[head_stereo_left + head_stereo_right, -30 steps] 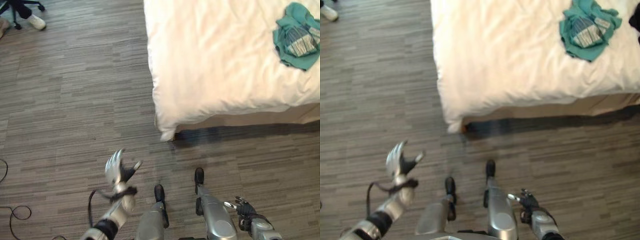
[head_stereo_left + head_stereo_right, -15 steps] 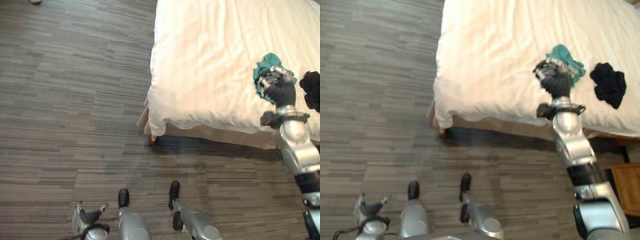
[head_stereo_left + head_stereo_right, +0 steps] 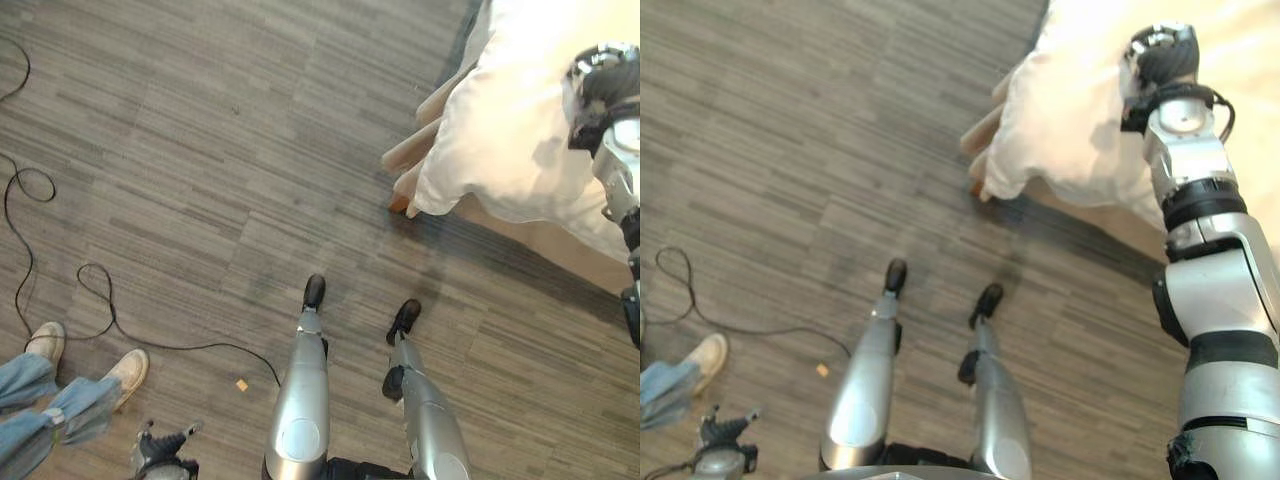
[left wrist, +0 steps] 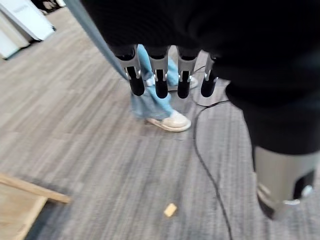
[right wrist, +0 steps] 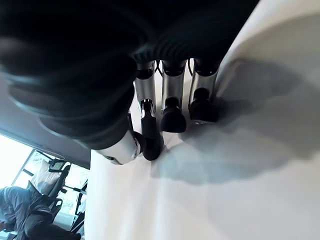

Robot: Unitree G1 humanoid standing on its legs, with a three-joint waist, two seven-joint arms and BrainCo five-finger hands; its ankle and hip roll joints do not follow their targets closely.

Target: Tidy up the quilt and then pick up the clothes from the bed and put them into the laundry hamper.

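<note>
A: Where is the soft white quilt (image 3: 510, 140)?

B: On the bed, at two o'clock. The right hand (image 3: 1160, 55) moves over it with curled fingers, but I cannot tell if it grips.

A: And the left hand (image 3: 160, 452)?

B: Low at seven o'clock, fingers (image 4: 161, 82) straight, holding nothing. I think tidying is already under way; the right hand reached the clothes earlier.

I see the quilt (image 3: 1080, 130) as soft matt white cloth with light creases. The floor (image 3: 180, 170) looks like matt grey carpet with short streaks, perhaps woven. The person's trousers (image 3: 40, 400) are blue denim, the shoes (image 3: 125, 372) pale and matt.
</note>
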